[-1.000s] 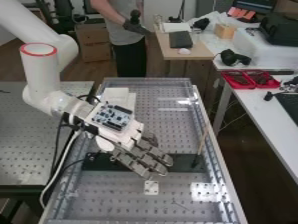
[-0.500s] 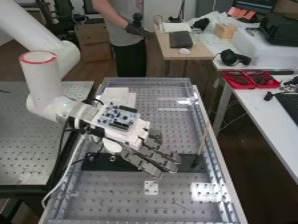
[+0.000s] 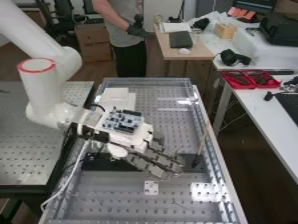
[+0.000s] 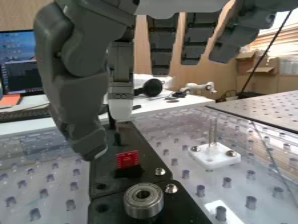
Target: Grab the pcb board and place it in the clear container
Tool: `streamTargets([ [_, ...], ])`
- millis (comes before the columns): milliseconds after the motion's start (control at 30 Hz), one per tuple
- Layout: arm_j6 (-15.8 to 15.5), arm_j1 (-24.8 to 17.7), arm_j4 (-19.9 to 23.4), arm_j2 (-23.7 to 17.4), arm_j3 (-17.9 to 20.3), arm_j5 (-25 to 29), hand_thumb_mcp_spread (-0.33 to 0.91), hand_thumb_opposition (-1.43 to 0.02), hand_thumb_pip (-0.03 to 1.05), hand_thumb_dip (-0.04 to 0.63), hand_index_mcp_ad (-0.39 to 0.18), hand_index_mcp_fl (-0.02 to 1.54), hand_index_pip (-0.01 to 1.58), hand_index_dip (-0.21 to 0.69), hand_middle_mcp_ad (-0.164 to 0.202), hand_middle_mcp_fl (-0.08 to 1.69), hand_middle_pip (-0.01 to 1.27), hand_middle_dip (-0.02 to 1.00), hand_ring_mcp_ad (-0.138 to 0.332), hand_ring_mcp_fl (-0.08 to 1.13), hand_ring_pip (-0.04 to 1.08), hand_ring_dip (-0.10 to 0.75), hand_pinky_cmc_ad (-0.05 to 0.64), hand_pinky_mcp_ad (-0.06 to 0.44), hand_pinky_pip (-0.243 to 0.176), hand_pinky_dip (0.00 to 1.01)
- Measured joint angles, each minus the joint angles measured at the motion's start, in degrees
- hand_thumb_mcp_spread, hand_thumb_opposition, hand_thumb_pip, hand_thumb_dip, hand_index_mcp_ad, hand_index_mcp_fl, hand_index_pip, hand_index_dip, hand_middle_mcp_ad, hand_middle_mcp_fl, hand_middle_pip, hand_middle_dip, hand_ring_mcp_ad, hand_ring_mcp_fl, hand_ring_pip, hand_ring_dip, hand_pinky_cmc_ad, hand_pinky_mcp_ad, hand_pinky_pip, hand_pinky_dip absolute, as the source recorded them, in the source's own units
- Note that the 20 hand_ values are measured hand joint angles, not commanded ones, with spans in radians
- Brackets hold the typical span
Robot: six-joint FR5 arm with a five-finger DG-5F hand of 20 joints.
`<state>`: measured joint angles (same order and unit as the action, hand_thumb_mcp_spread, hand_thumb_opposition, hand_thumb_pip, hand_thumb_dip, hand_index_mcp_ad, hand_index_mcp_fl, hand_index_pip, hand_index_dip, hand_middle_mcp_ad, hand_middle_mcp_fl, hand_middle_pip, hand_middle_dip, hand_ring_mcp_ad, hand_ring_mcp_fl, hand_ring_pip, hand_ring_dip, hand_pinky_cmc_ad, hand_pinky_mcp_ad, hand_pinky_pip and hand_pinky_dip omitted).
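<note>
1. Red PCB board [image 4: 127,159]: stands upright in a small black holder [image 4: 129,172], mounted on the black strip [image 3: 110,162] that crosses the bench. Wrist view shows a gap between the board and the nearest fingertip.
2. Hand [image 3: 153,161]: open, fingers extended and relaxed, nothing gripped. High view puts it over the black strip, fingers angled toward the near right.
3. Metal ring [image 4: 143,200]: seated on the same strip, near the red board and left of it. Bolt heads [image 4: 171,188] are fixed in the strip just beside the ring.
4. Wooden stick [image 3: 202,143]: upright with a slight tilt, its dark base at the strip's right end.
5. White plate [image 3: 151,188]: lies on the near side of the strip, apart from it; two thin pins rise from its top.
6. Blue circuit board [image 3: 123,121]: fixed on the back of the hand, below the arm's [image 3: 45,90] last links.
7. White flat piece [image 3: 114,95]: rests on the bench [image 3: 166,200], far left.
8. Red bins [image 3: 249,79]: on the white table [image 3: 269,117] to the right, with black headphones [image 3: 233,57] farther back.
</note>
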<state>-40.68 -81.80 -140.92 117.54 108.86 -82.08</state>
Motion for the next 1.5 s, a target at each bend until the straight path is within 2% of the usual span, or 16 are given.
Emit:
streamTargets([
  [167, -1.2, 0.7, 0.2, 0.5, -0.7, -2.2, 0.71, -0.84, 0.42, 0.304, -0.223, 0.26, 1.52, 0.431, 0.061, 0.12, 0.13, 0.17, 0.101, 0.04, 0.12, 0.042, 0.25, 0.141, -0.042, 0.15],
  [300, -1.6, 1.2, -0.1, 0.8, -1.2, -3.7, 0.74, -0.84, 0.42, 0.304, -0.253, 0.29, 1.53, 0.445, 0.061, 0.12, 0.13, 0.17, 0.103, 0.05, 0.11, 0.042, 0.251, 0.145, -0.042, 0.15],
  [567, -2.1, 1.8, -1.5, 1.4, -2.1, -6.1, 0.73, -0.84, 0.42, 0.304, -0.253, 0.24, 1.51, 0.445, 0.056, 0.13, 0.13, 0.17, 0.103, 0.05, 0.11, 0.042, 0.246, 0.141, -0.042, 0.15],
  [667, -1.9, 1.9, -1.6, 1.7, -2.2, -6.2, 0.69, -0.84, 0.42, 0.304, -0.251, 0.19, 1.45, 0.443, 0.059, 0.14, 0.13, 0.17, 0.101, 0.05, 0.11, 0.042, 0.246, 0.141, -0.042, 0.15],
  [867, -1.9, 2.1, -1.8, 1.8, -2.3, -6.3, 0.65, -0.84, 0.42, 0.304, -0.23, 0.15, 1.42, 0.431, 0.056, 0.14, 0.13, 0.17, 0.103, 0.05, 0.11, 0.042, 0.244, 0.141, -0.042, 0.15],
  [1500, -3.0, 3.5, -2.2, 2.7, -3.1, -8.5, 0.64, -0.84, 0.42, 0.304, -0.223, 0.2, 1.48, 0.417, 0.058, 0.14, 0.13, 0.17, 0.103, 0.05, 0.11, 0.042, 0.26, 0.145, -0.042, 0.15],
])
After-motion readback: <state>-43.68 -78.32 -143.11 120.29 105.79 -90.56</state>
